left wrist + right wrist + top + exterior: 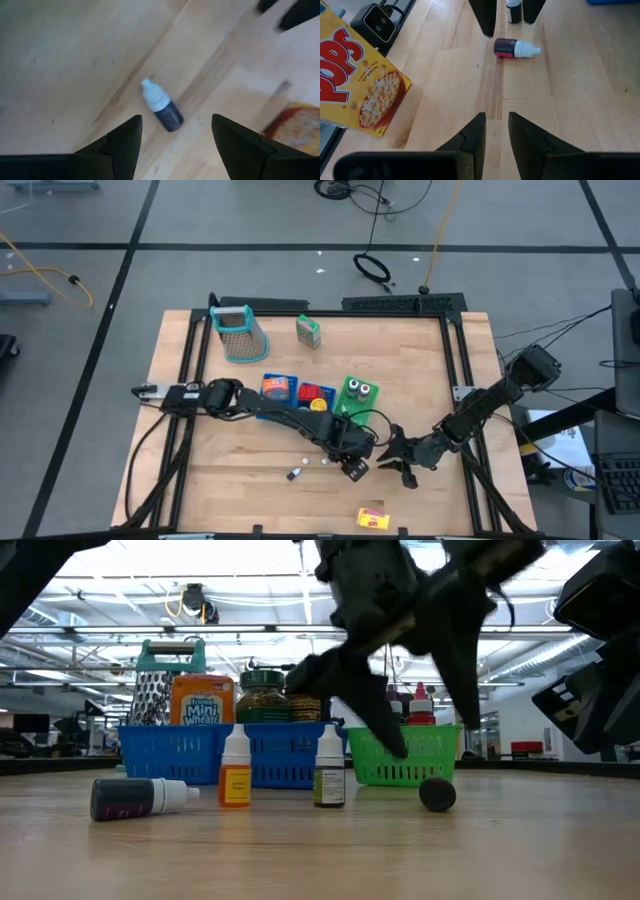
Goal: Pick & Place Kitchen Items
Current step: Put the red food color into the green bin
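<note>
A dark purple spice bottle (162, 107) with a white cap lies on its side on the wood, also seen in the right wrist view (515, 48); the high view (295, 474) shows another, further left. My left gripper (175, 120) hovers open above the table, the bottle lying ahead of its fingers; in the high view it (356, 468) hides the bottle. My right gripper (496, 117) faces it (400, 463), fingers a narrow gap apart, holding nothing. A yellow bottle (235, 775) and a green bottle (328, 775) stand upright. The yellow box (372, 518) lies near the front edge.
One blue tray (290, 402) holds an orange packet (275, 387) and the other a red can (315, 392); the green tray (345, 408) holds two jars. The grater (238, 332) and green carton (308, 331) stand toward the far edge. White bits (325, 462) lie near the left gripper.
</note>
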